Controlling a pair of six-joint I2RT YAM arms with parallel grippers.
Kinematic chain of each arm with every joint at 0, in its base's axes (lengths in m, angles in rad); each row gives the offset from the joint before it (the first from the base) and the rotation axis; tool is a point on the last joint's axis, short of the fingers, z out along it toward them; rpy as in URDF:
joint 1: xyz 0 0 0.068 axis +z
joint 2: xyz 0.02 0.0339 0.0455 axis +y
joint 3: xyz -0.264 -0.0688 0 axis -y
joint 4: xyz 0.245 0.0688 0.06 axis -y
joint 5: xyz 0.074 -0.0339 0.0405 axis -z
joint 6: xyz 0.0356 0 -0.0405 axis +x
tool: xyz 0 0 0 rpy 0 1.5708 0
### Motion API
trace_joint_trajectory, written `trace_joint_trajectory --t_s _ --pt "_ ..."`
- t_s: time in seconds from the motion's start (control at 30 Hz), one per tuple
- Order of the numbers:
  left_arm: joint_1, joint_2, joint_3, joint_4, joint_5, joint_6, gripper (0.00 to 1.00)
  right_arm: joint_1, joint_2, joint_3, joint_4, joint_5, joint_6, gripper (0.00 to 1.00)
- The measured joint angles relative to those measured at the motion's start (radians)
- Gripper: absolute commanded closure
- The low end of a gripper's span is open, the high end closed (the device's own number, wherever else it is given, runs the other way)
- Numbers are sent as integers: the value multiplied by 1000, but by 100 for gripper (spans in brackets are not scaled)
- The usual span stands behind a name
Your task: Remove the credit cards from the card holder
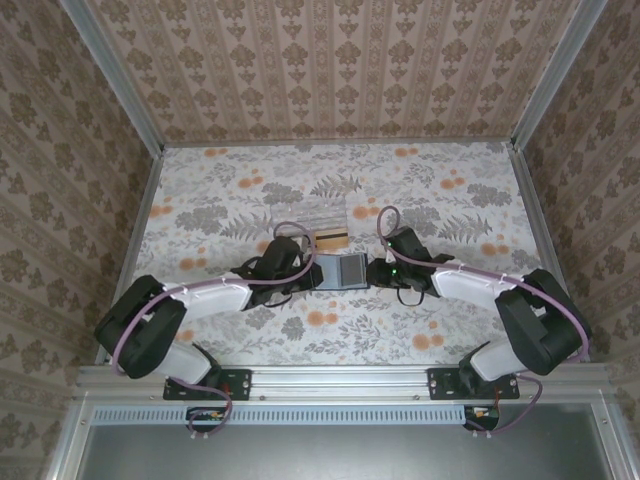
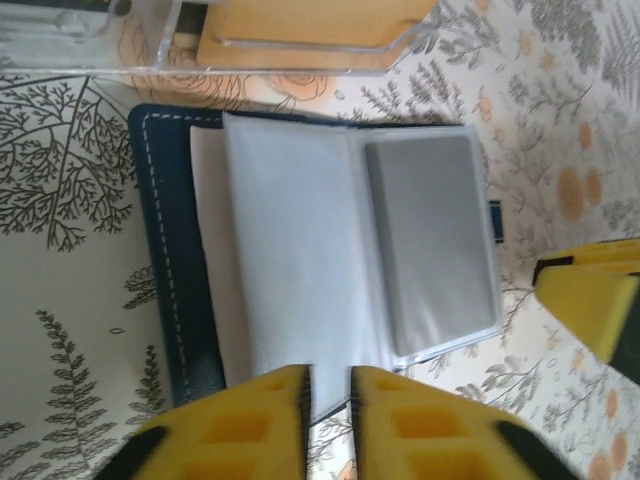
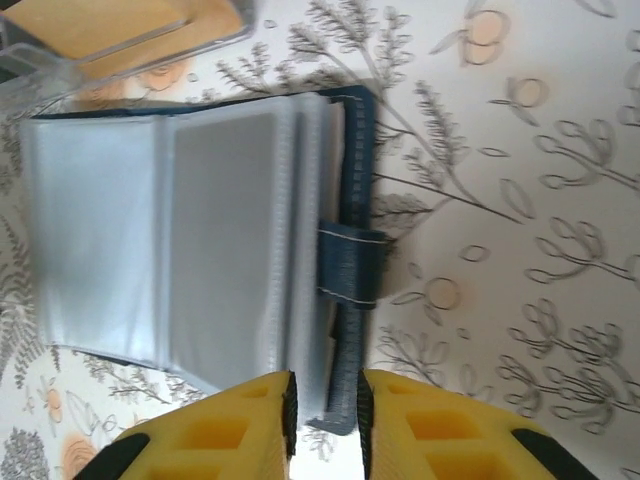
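card holder open and flat near mid table, dark navy cover down, pale clear sleeves up, placed between the two arms. in left wrist view card holder with stitched navy edge at left and clear sleeve spread over it. grey card tucked in the right-hand sleeve pocket, in right wrist view grey card in the middle pocket, flat, not pulled out. snap tab wrapped over the right edge of card holder, small and navy with pale stitching.

left gripper closing just above the near edge of the clear sleeve, yellow fingers almost touching, nothing pinched in the slit. from above left gripper at the holder's left edge. right gripper part open over the near right edge of the holder, stacked sleeve edges and navy cover below the open fingers. from above right gripper at the holder's right edge. right gripper's yellow finger in left wrist view too, just beside the holder's right side.

clear plastic box just behind the holder, near but apart. orange-tan card at its right end, seen through the clear wall, same orange-tan card at top of left wrist view and top left of right wrist view. floral cloth pattern all over the table.
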Motion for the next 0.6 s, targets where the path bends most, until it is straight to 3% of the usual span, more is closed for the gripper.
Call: trace_joint_trajectory --t_s 0.13,0.6 --pt "4 29 -17 10 1 -2 91 30 44 48 0 -4 0 71" --pt "4 93 -36 67 13 -28 92 42 135 97 1 -3 0 71"
